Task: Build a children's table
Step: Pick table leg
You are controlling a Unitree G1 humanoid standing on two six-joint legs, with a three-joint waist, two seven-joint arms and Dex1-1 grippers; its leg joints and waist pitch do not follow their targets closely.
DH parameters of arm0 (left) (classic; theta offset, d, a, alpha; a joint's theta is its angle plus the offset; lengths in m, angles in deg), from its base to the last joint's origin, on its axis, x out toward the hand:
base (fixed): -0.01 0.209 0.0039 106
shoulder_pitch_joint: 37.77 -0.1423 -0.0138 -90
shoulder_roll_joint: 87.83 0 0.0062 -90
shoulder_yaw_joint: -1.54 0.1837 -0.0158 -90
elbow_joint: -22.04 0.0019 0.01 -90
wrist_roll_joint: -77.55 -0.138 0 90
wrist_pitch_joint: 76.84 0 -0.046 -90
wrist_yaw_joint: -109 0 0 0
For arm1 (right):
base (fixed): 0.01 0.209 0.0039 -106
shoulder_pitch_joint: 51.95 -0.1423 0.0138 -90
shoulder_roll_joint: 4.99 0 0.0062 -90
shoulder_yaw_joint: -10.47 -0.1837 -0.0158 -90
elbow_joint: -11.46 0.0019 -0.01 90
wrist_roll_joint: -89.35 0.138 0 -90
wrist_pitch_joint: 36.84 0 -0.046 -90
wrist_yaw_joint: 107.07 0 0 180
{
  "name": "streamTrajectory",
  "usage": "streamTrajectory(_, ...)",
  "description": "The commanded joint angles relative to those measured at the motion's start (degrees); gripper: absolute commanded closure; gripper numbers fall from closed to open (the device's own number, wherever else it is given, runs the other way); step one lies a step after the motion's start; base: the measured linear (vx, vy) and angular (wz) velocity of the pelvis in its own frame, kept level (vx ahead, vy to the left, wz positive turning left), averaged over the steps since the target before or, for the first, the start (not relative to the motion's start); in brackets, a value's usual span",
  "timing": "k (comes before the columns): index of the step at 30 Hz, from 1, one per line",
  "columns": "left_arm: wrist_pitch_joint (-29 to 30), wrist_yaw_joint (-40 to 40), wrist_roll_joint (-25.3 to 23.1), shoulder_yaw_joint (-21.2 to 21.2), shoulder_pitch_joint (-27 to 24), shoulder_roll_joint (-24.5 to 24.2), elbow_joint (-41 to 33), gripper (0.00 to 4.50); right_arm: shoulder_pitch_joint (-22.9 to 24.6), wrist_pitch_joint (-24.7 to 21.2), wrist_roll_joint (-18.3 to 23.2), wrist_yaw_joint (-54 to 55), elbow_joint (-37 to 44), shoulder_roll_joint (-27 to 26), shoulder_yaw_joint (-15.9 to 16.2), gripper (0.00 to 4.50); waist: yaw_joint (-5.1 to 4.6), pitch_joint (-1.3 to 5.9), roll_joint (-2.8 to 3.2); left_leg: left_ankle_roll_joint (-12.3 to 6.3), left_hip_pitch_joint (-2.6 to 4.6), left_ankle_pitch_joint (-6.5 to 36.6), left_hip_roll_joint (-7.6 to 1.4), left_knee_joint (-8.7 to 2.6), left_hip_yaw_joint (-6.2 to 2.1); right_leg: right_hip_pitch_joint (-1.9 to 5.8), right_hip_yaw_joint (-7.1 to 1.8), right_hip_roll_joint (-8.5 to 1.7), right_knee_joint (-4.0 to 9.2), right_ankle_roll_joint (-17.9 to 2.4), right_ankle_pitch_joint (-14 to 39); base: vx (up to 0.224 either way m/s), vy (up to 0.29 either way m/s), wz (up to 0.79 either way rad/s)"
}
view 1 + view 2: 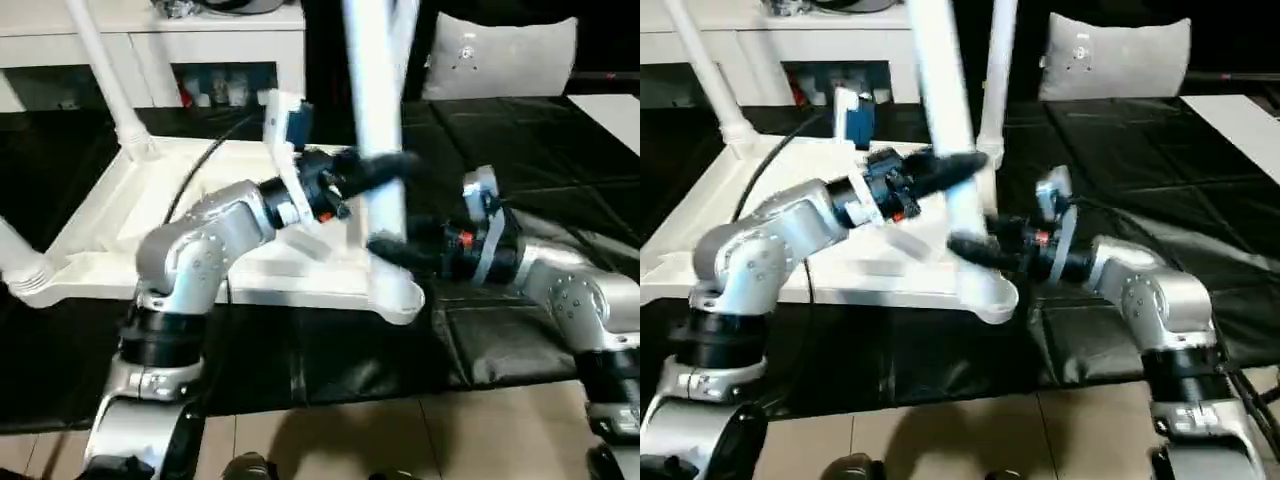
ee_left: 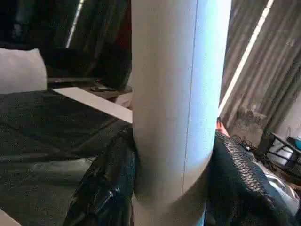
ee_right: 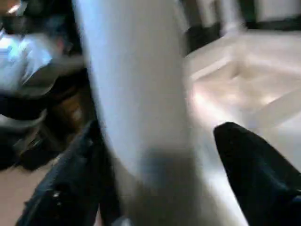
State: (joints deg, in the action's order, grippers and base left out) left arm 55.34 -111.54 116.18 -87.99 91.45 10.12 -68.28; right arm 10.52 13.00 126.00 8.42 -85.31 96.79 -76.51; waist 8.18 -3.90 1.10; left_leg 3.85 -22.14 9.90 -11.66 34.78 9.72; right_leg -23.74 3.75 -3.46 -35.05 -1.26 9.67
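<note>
The white tabletop [image 1: 120, 220] lies underside up on the black work table. A white leg [image 1: 375, 90] is held loose over its near right corner. My left gripper [image 1: 385, 168] is shut on this leg, and in the left wrist view both black fingers [image 2: 108, 183] press against the tube [image 2: 174, 94]. Lower on the same leg sits my right gripper [image 1: 385, 248]; its fingers stand around the tube [image 3: 141, 94], open, with a gap at one finger [image 3: 254, 174]. Three more legs stand in the other corners: far left [image 1: 105, 70], near left [image 1: 15, 255], far right [image 1: 998, 70].
A white shelf unit [image 1: 150, 40] stands behind the work table [image 1: 520, 140]. A grey cushion [image 1: 500, 55] leans at the back right, with a white sheet [image 1: 610, 110] beside it. The tan floor [image 1: 350, 440] shows below the table's front edge.
</note>
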Motion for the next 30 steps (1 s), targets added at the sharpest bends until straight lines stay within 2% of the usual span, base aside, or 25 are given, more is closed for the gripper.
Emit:
streamTrajectory(1,0.4,-0.3,0.2,0.2,0.1,-0.3,-0.8,2.71,0.4,-1.1,1.0,-1.6,1.6,0.7,0.9,1.10,-0.06,4.81,-0.97,-2.34,0.70,6.5,-1.08,-3.31,-0.03,3.50,-2.23,-3.82,4.29,-7.8,15.3,0.000,0.000,0.00)
streamTrajectory(7,1.1,-3.3,0.2,2.1,0.0,-2.2,-1.5,2.71,0.4,-1.0,0.0,-2.9,1.5,1.5,1.2,1.62,-0.03,4.80,-1.03,-1.73,0.73,7.1,-0.98,-3.35,-0.07,3.47,-2.21,-3.87,4.37,-7.2,16.9,0.000,0.000,0.00)
streamTrajectory(8,1.0,-3.9,0.0,2.5,0.0,-2.6,-1.6,2.71,0.2,-0.4,-0.4,-3.3,1.4,1.7,1.5,1.65,-0.01,4.84,-0.86,-1.68,0.72,6.8,-1.00,-3.36,-0.11,3.43,-2.22,-3.86,4.34,-7.2,16.6,0.000,0.000,0.00)
streamTrajectory(11,1.3,-5.1,-0.3,3.2,0.3,-3.3,-1.3,2.71,-0.2,2.2,-1.8,-4.5,1.0,2.3,1.7,1.66,-0.05,4.88,-0.91,-1.55,0.69,6.7,-1.01,-3.30,-0.07,3.47,-2.22,-3.84,4.22,-7.6,15.7,0.000,0.000,0.00)
streamTrajectory(13,1.2,-5.8,-0.7,3.7,0.6,-3.7,-1.0,2.71,-0.7,2.0,-1.5,-5.0,0.6,2.4,1.4,1.66,-0.04,4.93,-0.90,-1.71,0.71,6.5,-1.04,-3.26,-0.06,3.49,-2.23,-3.85,4.13,-8.0,14.9,0.000,0.000,0.00)
streamTrajectory(17,0.8,-8.3,-1.1,4.9,1.3,-4.8,-0.1,2.71,-1.4,1.5,-1.3,-9.5,-0.2,4.2,2.5,1.28,0.00,4.89,-0.93,-2.17,0.72,6.7,-1.00,-3.21,-0.05,3.60,-2.22,-3.78,4.13,-8.2,15.0,0.000,0.000,0.00)
streamTrajectory(18,0.7,-8.7,-1.1,5.2,1.5,-5.0,0.1,2.71,-1.5,1.9,-1.4,-10.3,-0.4,4.5,2.7,1.28,0.04,4.91,-0.95,-2.21,0.73,6.5,-1.04,-3.20,-0.04,3.58,-2.25,-3.81,4.09,-8.3,14.9,0.000,0.000,0.00)
streamTrajectory(20,1.0,-9.9,-1.0,6.0,1.6,-5.6,0.0,2.71,-1.8,3.8,-2.7,-11.3,-0.5,5.0,3.7,0.97,0.05,4.97,-0.93,-2.26,0.69,6.4,-1.06,-3.14,-0.07,3.56,-2.21,-3.85,3.97,-8.5,14.6,0.000,0.000,0.00)
streamTrajectory(22,1.1,-10.9,-1.2,6.8,1.9,-6.0,-0.1,2.71,-1.8,7.4,-4.4,-14.1,-0.6,5.6,5.2,0.97,0.04,4.91,-0.95,-2.19,0.70,6.8,-1.06,-3.11,-0.04,3.52,-2.21,-3.88,3.99,-8.8,14.9,0.000,0.000,0.00)
streamTrajectory(30,1.2,-13.5,-0.7,8.0,1.8,-6.3,-1.6,2.71,-2.6,11.5,-6.7,-19.1,-2.9,5.7,7.4,0.87,-0.03,4.87,-1.05,-2.56,0.65,7.2,-1.07,-3.05,-0.04,3.58,-2.20,-3.87,4.03,-9.1,15.8,0.000,0.000,0.00)
